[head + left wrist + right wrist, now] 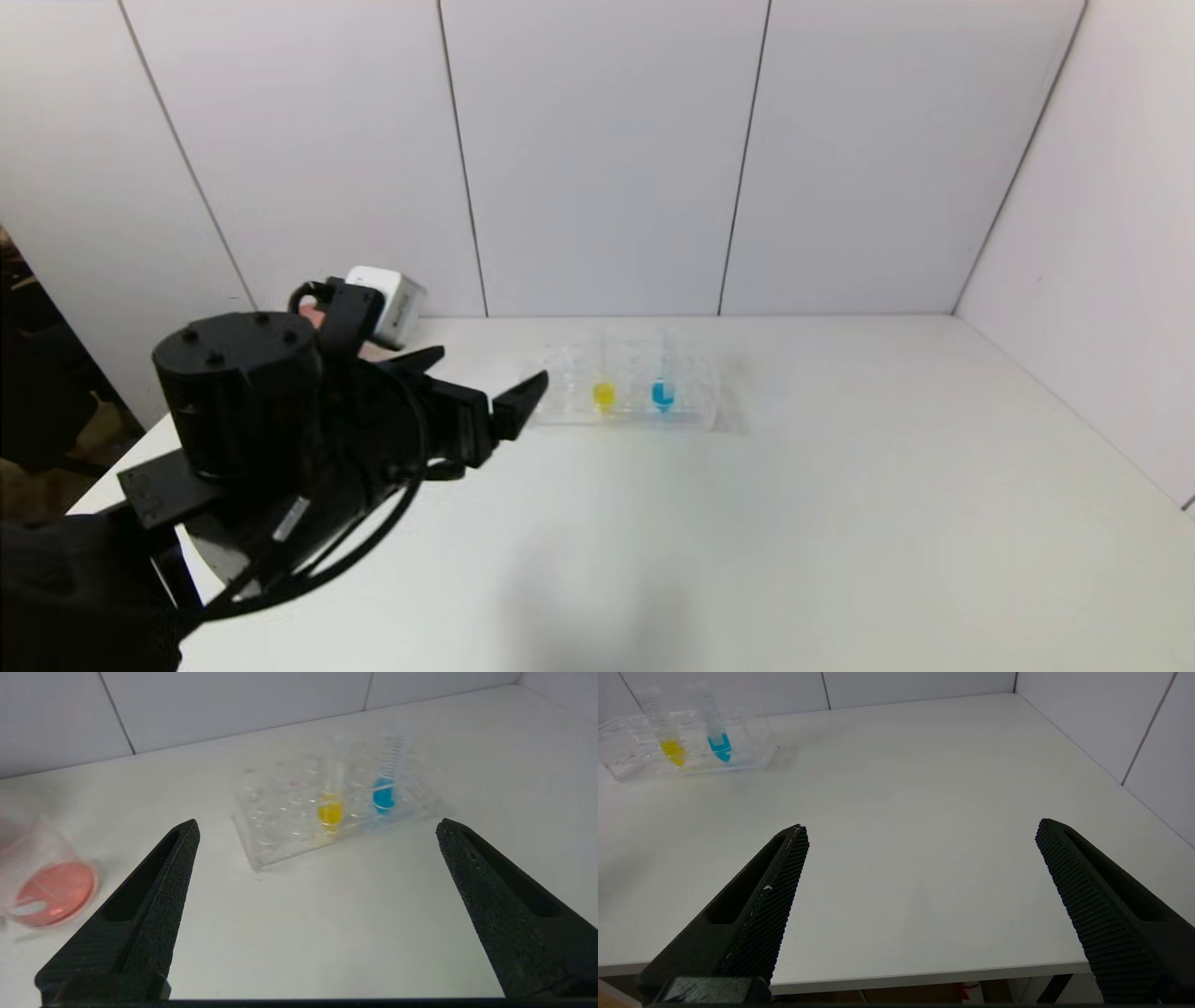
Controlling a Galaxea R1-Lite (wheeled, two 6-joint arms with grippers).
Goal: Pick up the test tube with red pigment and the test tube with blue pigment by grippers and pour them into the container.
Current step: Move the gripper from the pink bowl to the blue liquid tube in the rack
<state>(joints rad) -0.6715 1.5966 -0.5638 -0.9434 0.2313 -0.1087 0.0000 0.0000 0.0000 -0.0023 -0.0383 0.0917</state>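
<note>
The test tube with blue pigment (663, 392) stands upright in a clear rack (695, 411), beside a tube of yellow liquid (604, 394). It also shows in the left wrist view (384, 794) and the right wrist view (718, 742). The test tube with red pigment is out of view. The glass container (51, 891) holds orange-red liquid and stands left of the rack; in the head view my left arm hides it. My left gripper (490, 369) is open and empty, just left of the rack, pointing at it (318, 822). My right gripper (922, 825) is open and empty over the table's front edge.
The white table (840, 513) is walled at the back and on the right. The rack (275, 826) has several unfilled holes. A bit of pink shows behind the left gripper (373, 351).
</note>
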